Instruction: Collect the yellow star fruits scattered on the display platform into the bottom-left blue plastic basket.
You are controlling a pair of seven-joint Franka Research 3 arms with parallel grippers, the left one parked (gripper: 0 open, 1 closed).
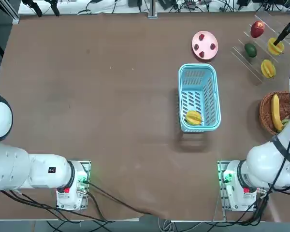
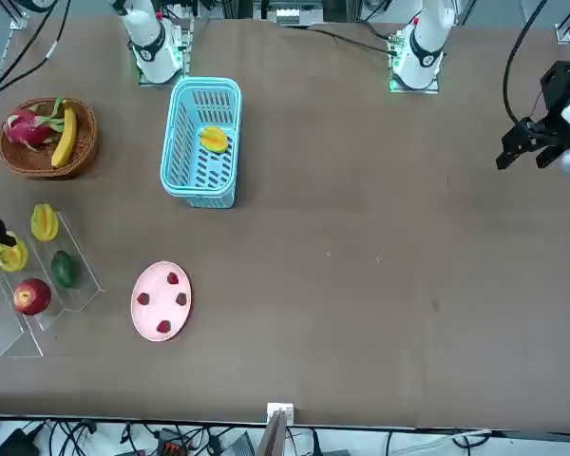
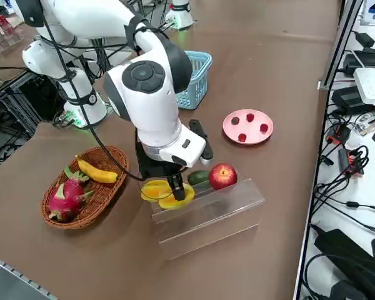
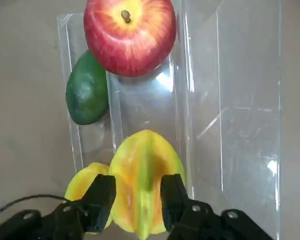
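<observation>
Item: star fruit (image 4: 145,185) on the clear acrylic display platform (image 4: 230,100), lower centre of the wrist frame, straddled by the right pincer (image 4: 137,200); the two black fingers are flanking its ridged sides, apparently closing in for a grip, though firm contact cannot be confirmed. Second star fruit (image 4: 85,182) is lying just beside it, still awaiting collection. Third star fruit (image 1: 193,117) is already resting in the blue plastic basket (image 1: 199,97), centre of the overhead frame, near its lower end. Red apple (image 4: 130,35) and green fruit (image 4: 87,92) are sharing the platform and are not wanted. All are standing on the brown bench (image 1: 111,96).
</observation>
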